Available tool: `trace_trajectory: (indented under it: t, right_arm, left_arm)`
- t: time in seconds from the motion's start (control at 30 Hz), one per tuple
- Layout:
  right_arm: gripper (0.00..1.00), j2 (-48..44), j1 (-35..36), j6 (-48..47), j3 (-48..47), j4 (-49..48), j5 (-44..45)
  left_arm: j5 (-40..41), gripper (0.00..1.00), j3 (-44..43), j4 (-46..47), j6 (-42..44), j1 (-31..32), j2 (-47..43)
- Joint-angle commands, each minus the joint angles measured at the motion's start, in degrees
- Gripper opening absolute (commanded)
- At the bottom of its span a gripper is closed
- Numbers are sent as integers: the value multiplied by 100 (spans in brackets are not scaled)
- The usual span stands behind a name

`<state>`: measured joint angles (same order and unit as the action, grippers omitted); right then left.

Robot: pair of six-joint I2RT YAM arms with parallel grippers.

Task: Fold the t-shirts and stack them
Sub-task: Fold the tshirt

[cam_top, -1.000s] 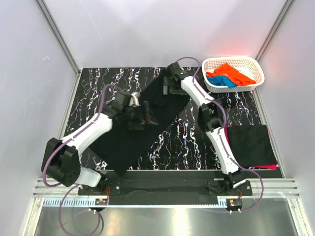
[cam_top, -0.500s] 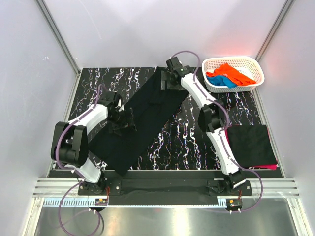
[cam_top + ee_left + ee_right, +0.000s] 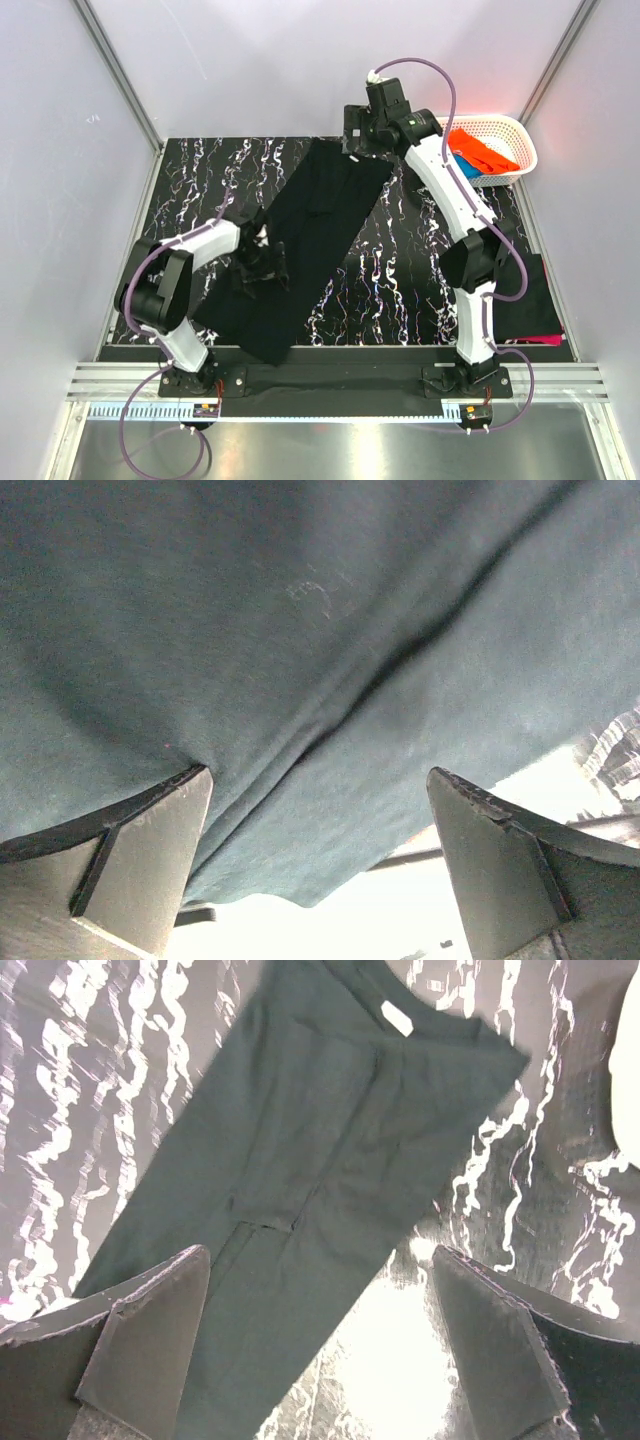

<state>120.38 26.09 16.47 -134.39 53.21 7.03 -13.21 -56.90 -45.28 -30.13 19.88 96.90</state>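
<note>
A large black t-shirt point(image 3: 305, 235) lies folded into a long strip, running diagonally from the back centre to the front left of the table. My left gripper point(image 3: 263, 270) is low at the strip's left edge, open, with the cloth point(image 3: 300, 630) close in front of the jaws point(image 3: 318, 780). My right gripper point(image 3: 362, 132) is open and empty, raised above the shirt's collar end point(image 3: 400, 1020), with its jaws point(image 3: 322, 1255) pointing down. A folded black shirt point(image 3: 520, 290) lies on a magenta one point(image 3: 545, 339) at the right.
A white lattice basket point(image 3: 520, 128) at the back right holds orange point(image 3: 480, 150) and blue shirts, partly hidden by my right arm. The marbled black table point(image 3: 400, 280) shows between the strip and the stack. Grey walls close in the back and sides.
My right gripper has let go of the shirt's far end and risen toward the back. My left gripper has moved a little to the right, nearer the front. The strip lies flatter.
</note>
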Motion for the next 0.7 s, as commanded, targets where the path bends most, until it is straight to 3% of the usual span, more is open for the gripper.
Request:
trace_trajectory:
  t: [0.0, 0.27, 0.4, 0.5, 0.67]
  right_arm:
    - [100, 108, -25, -21, 229, 40, 1]
    - [100, 916, -25, -117, -166, 67, -473]
    - [100, 1557, 19, -153, -465, 102, -685]
    - [100, 1883, 54, -249, -580, 163, -685]
    - [100, 2200, 195, -276, -571, 181, -659]
  left_arm:
    - [-1200, 99, 627, 941, -949, 604, 22]
    - [-2001, 99, 858, 2961, -3181, 1947, -541]
    - [-2081, 99, 409, 3297, -3438, 2318, -462]
    - [-1739, 99, 294, 3026, -3351, 2363, -908]
    - [421, 99, 302, 1620, -2604, 2372, -2619]
